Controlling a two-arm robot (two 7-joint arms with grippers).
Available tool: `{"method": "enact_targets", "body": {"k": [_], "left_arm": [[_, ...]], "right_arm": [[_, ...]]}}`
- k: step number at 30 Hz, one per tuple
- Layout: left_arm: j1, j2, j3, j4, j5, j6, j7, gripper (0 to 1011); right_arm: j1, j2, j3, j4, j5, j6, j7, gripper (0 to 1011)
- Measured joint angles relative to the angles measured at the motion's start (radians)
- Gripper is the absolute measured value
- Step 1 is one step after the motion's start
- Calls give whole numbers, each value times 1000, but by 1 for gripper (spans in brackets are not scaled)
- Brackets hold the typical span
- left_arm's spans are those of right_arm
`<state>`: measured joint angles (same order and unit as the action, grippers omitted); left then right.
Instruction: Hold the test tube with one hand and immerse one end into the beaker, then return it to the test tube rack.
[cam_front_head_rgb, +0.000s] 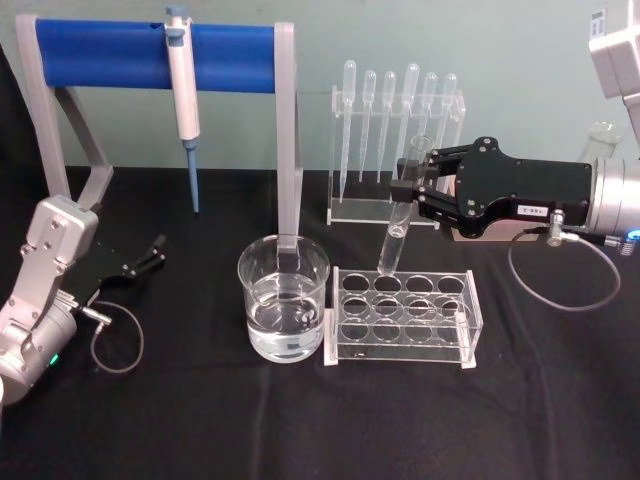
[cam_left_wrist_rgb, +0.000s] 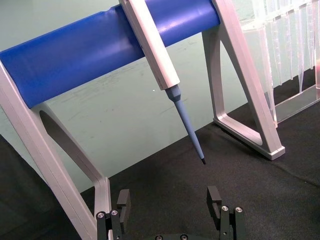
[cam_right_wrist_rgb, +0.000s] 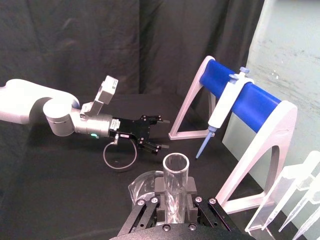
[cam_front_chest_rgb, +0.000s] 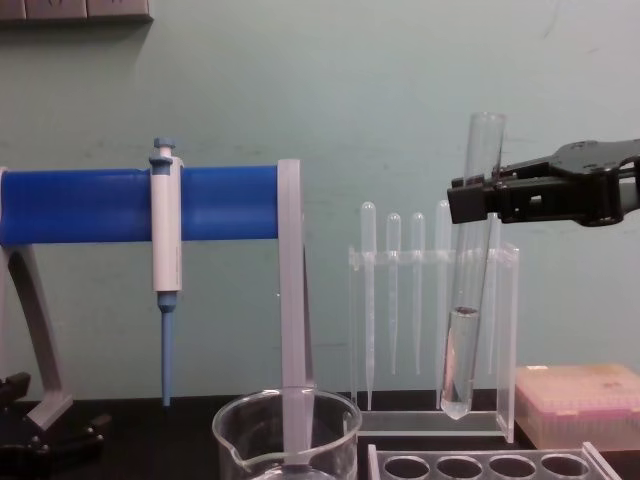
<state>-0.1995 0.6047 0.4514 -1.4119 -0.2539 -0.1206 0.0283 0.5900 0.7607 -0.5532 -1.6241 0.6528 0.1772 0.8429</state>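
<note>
Test tube: clear, round-bottomed glass

One beaker stands on the worktop, and just to its right are one test tube and one clear rack with four holes across its front row. Behind the beaker is one blue-barred stand carrying one pipettor; farther right are one clear holder hung with six pipettes and one pink box. There are two grippers, the left gripper well left of the beaker and the right gripper to its right, each with two fingers.
</note>
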Motion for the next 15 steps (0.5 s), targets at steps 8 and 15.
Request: {"method": "enact_targets", "body": {"k": [8,15], "left_arm": [[0,0,0,0,0,0,0,1000],[0,0,0,0,0,0,0,1000]], "right_arm": [[0,0,0,0,0,0,0,236],[0,0,0,0,0,0,0,236]]}}
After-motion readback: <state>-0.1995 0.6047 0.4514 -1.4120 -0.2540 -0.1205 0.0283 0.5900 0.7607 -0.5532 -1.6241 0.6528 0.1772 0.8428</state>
